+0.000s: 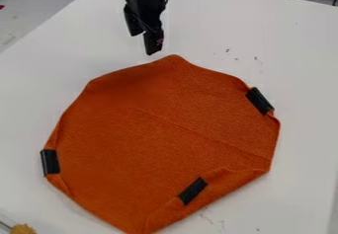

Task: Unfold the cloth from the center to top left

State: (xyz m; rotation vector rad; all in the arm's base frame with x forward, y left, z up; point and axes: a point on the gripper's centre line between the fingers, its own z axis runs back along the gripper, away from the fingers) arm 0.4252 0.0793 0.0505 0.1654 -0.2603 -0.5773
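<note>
From my station I count one orange cloth (pixel 155 129), three black strips (pixel 192 191), one claw (pixel 145 44), one yellowish lump (pixel 23 229), one counter (pixel 300 55).

There's open room over the low orange cloth (pixel 145 124), and a free lane of desk (pixel 297 55) along its right side. Past its top corner the end effector (pixel 144 43) stands in the way; a yellowish lump (pixel 23 229) occupies the bottom left.
</note>
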